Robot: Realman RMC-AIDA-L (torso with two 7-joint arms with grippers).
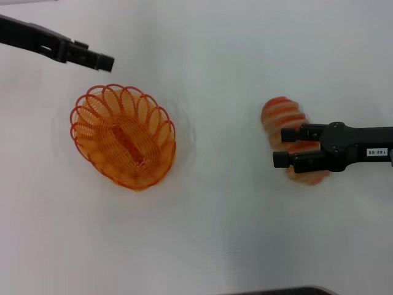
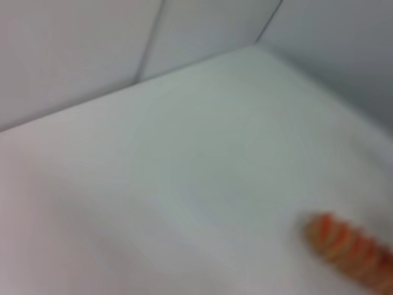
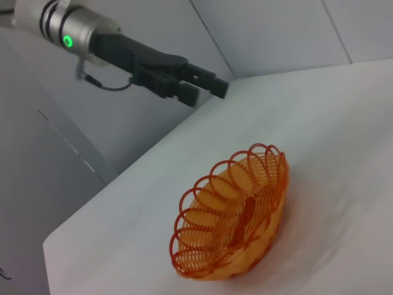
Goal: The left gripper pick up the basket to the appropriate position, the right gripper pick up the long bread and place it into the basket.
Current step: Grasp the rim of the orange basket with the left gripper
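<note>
The orange wire basket (image 1: 89, 123) stands empty on the white table at the left; it also shows in the right wrist view (image 3: 202, 187). My left gripper (image 1: 105, 61) hangs open just beyond the basket's far rim, touching nothing; the right wrist view shows it above the table's far edge (image 3: 202, 91). The long bread (image 1: 279, 114), tan with orange-red stripes, lies on the table at the right and shows in the left wrist view (image 2: 350, 252). My right gripper (image 1: 281, 147) is open right over the bread's middle, both fingers pointing across it.
The white table (image 1: 221, 221) runs between basket and bread. Grey wall panels (image 3: 276, 31) stand behind the table's far edge. A dark object (image 1: 288, 291) shows at the near edge.
</note>
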